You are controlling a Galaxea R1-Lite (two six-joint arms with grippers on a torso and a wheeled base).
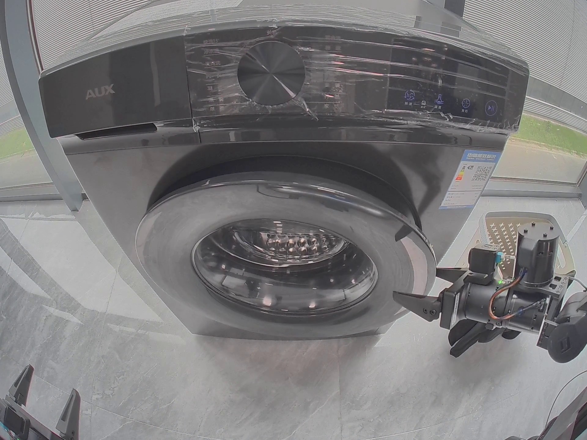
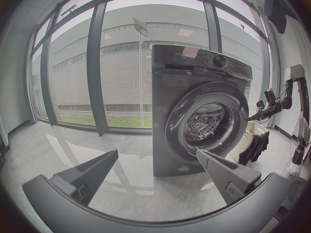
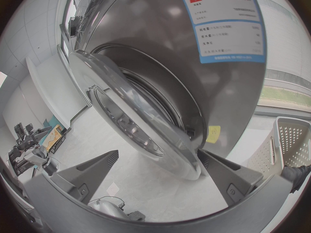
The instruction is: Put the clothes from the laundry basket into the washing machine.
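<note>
1. washing machine [image 1: 122, 172]: a grey front-loader. it stands on the pale marbled floor [image 1: 244, 386] in front of a wall of windows [image 2: 123, 75].

2. door [image 1: 183, 239]: round, glazed and hinged on the left. it stands ajar. in the right wrist view its free right edge is swung clear of the opening in the machine body. the perforated metal drum [image 1: 284, 245] shows through the glass.

3. right gripper [image 1: 417, 282]: positioned at the lower right of the door, at the free edge. the pincer is wide. its two fingers straddle the door rim, one on the near face and one behind it, toward the machine body. it cannot be told whether either finger touches the rim.

4. left gripper [image 1: 50, 380]: positioned low at the near left, well apart from the machine. the pincer is wide, with the fingers pointing toward the machine.

5. laundry basket [image 1: 507, 227]: pale, with perforated walls. it sits on the floor just to the right of the machine, beyond the right arm.

6. clothes [image 2: 256, 146]: dark. in the left wrist view they hang over the near rim of the basket and down its outer wall.

7. control panel: a round dial [image 1: 271, 73] sits at the centre, under wrinkled clear film. a blue-edged label [image 1: 469, 178] is stuck to the front at the upper right of the door.
</note>
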